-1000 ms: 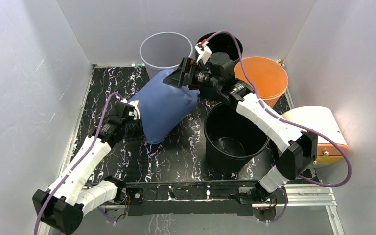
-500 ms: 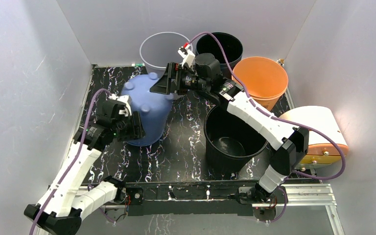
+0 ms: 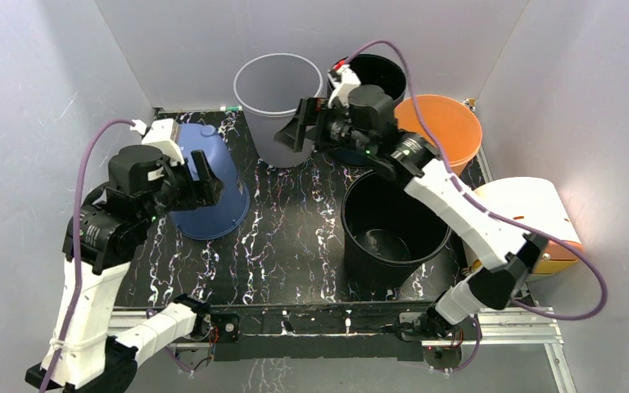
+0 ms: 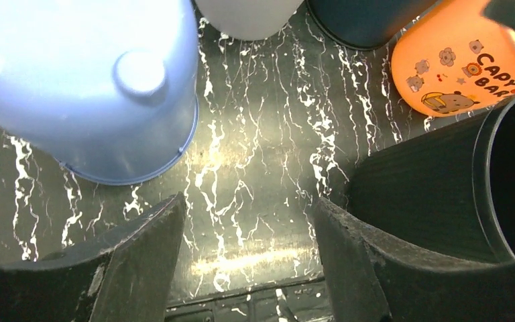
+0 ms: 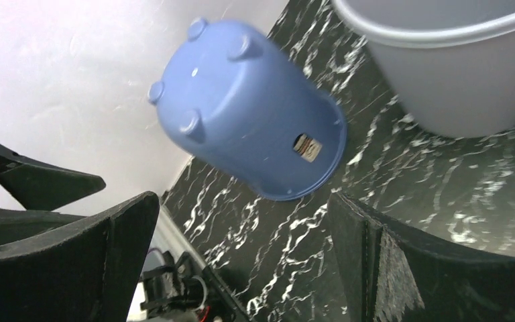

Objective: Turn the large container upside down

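The large container, a blue bucket [image 3: 223, 206], stands mouth down on the left of the dark marbled table, its knobbed base [image 5: 201, 74] facing up. My left gripper [image 3: 205, 182] hovers above its near side, open and holding nothing. In the left wrist view the bucket [image 4: 87, 87] lies beyond the parted fingers of that gripper [image 4: 249, 201], apart from them. My right gripper [image 3: 295, 131] hangs open at the back centre, to the right of the bucket and clear of it. The right wrist view shows the bucket [image 5: 255, 114] ahead of the wide-open right gripper [image 5: 243, 198].
A pale grey bucket [image 3: 277, 59] stands at the back, with a black one [image 3: 381, 72] and an orange one [image 3: 442, 123] to its right. A big black ribbed bucket [image 3: 393, 221] sits upright centre right. A white and orange object [image 3: 532, 217] lies at the right edge.
The blue bucket went from lying on its side to standing base up further left. My left gripper let go of it and rose; my right gripper is about where it was.
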Controlling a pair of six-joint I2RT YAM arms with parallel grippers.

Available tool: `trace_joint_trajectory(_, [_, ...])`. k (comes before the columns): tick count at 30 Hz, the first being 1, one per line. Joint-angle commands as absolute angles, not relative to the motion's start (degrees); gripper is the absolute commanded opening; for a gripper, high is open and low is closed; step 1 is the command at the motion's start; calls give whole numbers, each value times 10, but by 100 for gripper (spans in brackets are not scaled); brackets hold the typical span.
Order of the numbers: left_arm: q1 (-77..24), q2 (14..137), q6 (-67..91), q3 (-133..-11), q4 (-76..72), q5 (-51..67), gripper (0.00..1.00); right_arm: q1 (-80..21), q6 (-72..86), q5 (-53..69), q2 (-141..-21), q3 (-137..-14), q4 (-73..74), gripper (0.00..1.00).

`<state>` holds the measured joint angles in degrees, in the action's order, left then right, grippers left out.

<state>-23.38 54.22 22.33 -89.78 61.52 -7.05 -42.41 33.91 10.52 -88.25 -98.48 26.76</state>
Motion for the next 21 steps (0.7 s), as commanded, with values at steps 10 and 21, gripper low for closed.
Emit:
trace_joint_trajectory(10, [-235,603,241,-713,588,-118,78,-424,274,-69,-778,-944,325,98])
trace_joint_trajectory(21, [-179,677,228,-648,415,-160,91,-424,284,-31,-800,-947,335,98])
